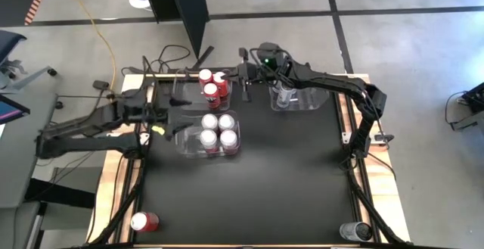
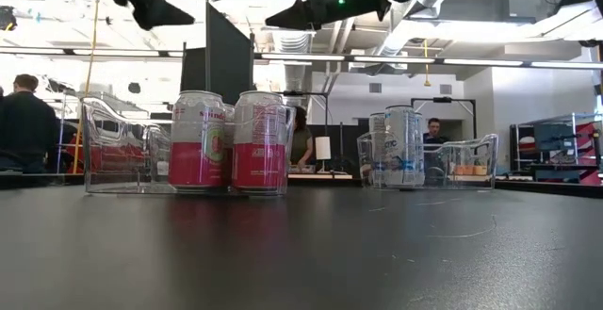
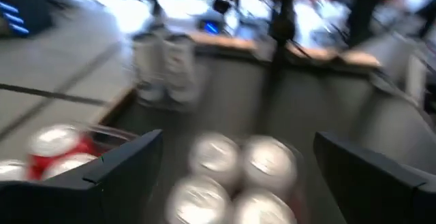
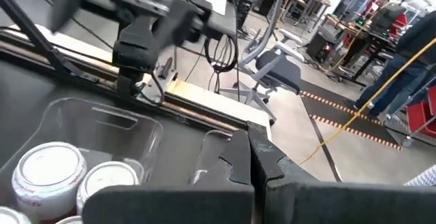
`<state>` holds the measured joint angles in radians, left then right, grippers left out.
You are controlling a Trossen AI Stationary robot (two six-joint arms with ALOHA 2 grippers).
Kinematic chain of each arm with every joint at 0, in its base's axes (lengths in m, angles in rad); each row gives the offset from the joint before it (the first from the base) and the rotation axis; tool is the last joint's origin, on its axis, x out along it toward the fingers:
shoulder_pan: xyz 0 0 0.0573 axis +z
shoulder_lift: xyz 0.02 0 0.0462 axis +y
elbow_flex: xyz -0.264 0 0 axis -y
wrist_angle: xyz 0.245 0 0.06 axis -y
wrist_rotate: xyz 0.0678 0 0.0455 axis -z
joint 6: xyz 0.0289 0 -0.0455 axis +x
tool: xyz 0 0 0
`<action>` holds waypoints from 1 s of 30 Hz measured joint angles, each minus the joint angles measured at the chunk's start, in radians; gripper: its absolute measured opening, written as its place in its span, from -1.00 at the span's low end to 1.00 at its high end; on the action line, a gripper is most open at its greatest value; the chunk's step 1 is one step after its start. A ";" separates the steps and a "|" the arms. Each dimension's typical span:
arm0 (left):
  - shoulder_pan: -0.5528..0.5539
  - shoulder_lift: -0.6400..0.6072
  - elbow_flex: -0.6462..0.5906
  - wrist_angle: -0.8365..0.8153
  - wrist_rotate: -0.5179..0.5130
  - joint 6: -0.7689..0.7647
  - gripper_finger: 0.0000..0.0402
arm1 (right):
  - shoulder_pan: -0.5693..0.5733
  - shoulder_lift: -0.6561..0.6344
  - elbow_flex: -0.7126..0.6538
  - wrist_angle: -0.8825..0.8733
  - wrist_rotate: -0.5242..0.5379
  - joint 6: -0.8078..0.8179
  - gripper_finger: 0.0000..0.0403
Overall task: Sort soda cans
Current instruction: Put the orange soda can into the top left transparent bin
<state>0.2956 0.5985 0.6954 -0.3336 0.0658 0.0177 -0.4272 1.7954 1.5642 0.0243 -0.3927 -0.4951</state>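
Observation:
Several pink-and-white soda cans (image 1: pixel 218 131) stand upright in a clear bin (image 1: pixel 187 144) at mid-table. My left gripper (image 1: pixel 178 119) hovers open at that bin's left side and holds nothing; its wrist view looks down on the can tops (image 3: pixel 231 176) between the two fingers. Red cans (image 1: pixel 211 83) stand in a clear bin at the far edge, and silver cans (image 1: pixel 284 92) stand in another bin (image 1: pixel 314 101) to the right. My right gripper (image 1: pixel 240 75) hangs shut and bare above the table, between the red cans and the silver cans.
One red can (image 1: pixel 144 220) stands at the table's near left corner. A silver can (image 1: pixel 355 231) stands at the near right corner. The black mat (image 1: pixel 257 196) between them and the bins is bare. People and desks show in the room beyond the far edge.

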 joint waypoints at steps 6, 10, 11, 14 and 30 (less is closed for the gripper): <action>-0.209 0.082 0.155 -0.325 0.000 -0.086 0.86 | 0.021 0.000 0.000 -0.042 -0.002 -0.011 -1.00; -0.352 0.162 0.235 -0.476 0.000 -0.183 0.86 | 0.044 0.000 0.000 -0.080 -0.002 -0.011 -1.00; -0.387 0.182 0.255 -0.513 0.000 -0.207 0.86 | 0.050 0.000 0.000 -0.089 -0.002 -0.010 -1.00; -0.487 0.238 0.305 -0.615 0.000 -0.285 0.86 | 0.074 0.000 0.000 -0.113 -0.002 -0.009 -1.00; -0.971 0.542 0.542 -1.009 0.114 -1.034 0.86 | 0.239 0.000 0.000 -0.128 0.000 -0.006 -1.00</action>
<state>-0.6753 1.1405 1.2370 -1.3422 0.1793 -1.0167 -0.1885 1.7950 1.5642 -0.1032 -0.3927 -0.5010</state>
